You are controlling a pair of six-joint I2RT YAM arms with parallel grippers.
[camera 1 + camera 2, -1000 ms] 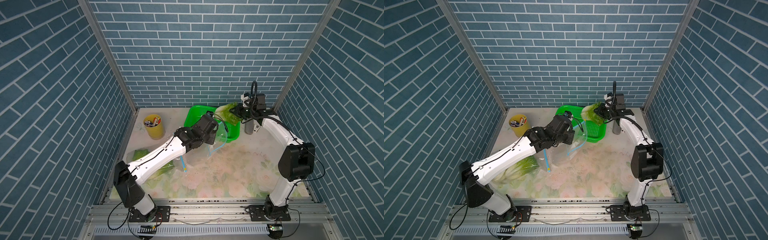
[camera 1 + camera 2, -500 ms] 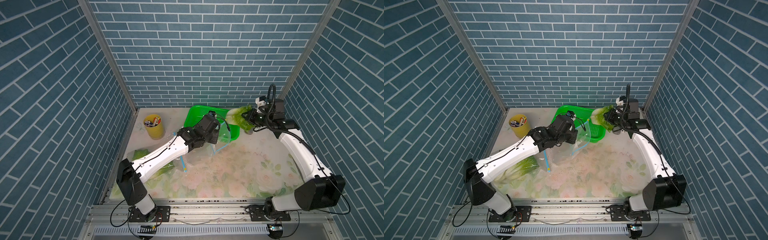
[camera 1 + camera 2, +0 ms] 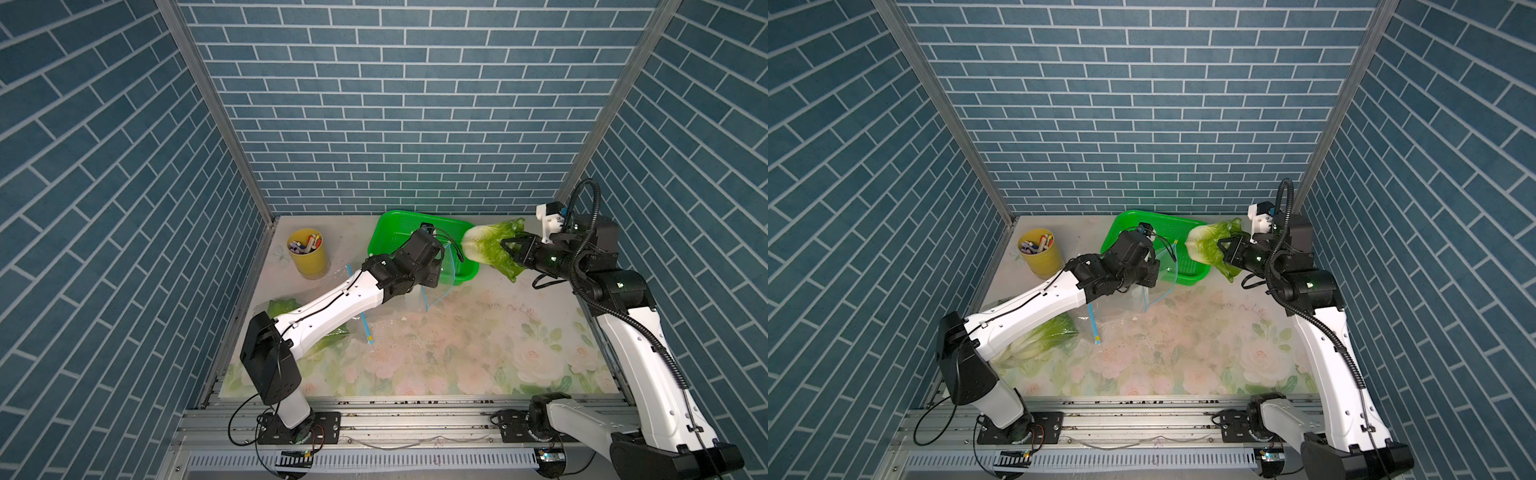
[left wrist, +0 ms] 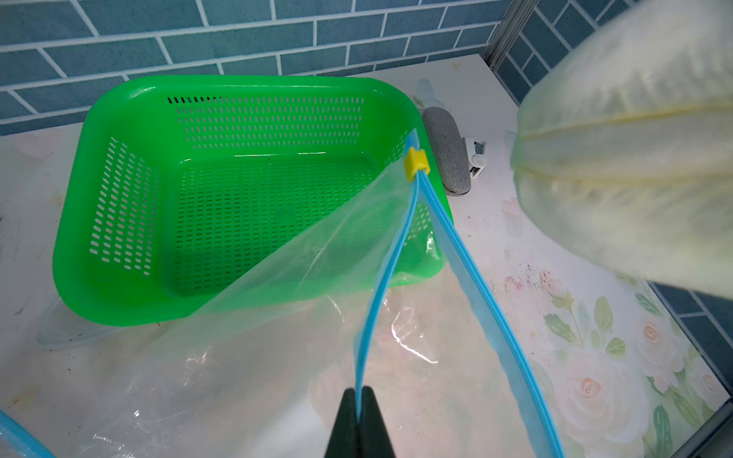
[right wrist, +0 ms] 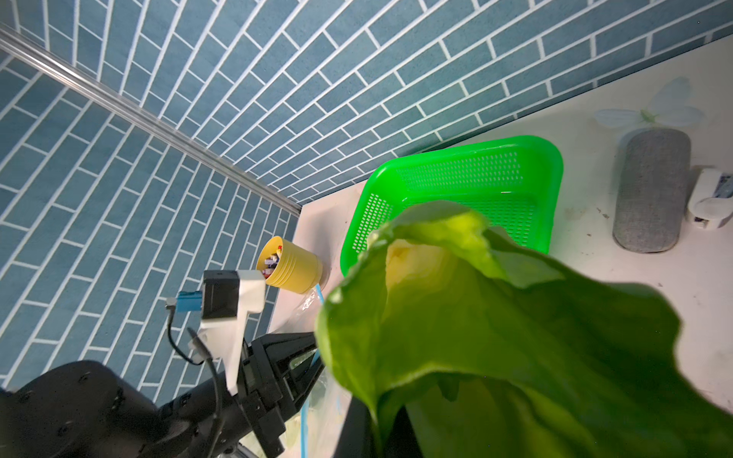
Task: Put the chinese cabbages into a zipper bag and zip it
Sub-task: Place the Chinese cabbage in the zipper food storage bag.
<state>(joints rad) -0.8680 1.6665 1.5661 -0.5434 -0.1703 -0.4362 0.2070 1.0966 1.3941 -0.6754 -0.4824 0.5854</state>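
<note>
Now holding cabbage (image 3: 482, 247) aloft beside basket (image 3: 386, 220), right gripper (image 3: 513, 249) clamped on leafy end. Pinching bag (image 4: 258, 337) rim with closed left gripper (image 4: 359, 392), mouth open. Probably light; leaves soft, tearing easily; firmer white base better for grip.

Two matching arms. Left arm (image 3: 349, 313), right arm (image 3: 631, 365): smooth white link shells, black joint housings, boxy black shoulder blocks (image 3: 270, 365), black base plates (image 3: 328, 428) with screws. Thin black cable (image 3: 332, 300) clipped along white links. Thick ribbed black hose (image 3: 574, 270) on right arm. White camera bracket (image 3: 548, 220) at each wrist, blue plug (image 5: 188, 296). Tiny green lights (image 3: 552, 258) on black joints. Left gripper (image 4: 360, 392): black tapered fingers (image 4: 345, 426)
</note>
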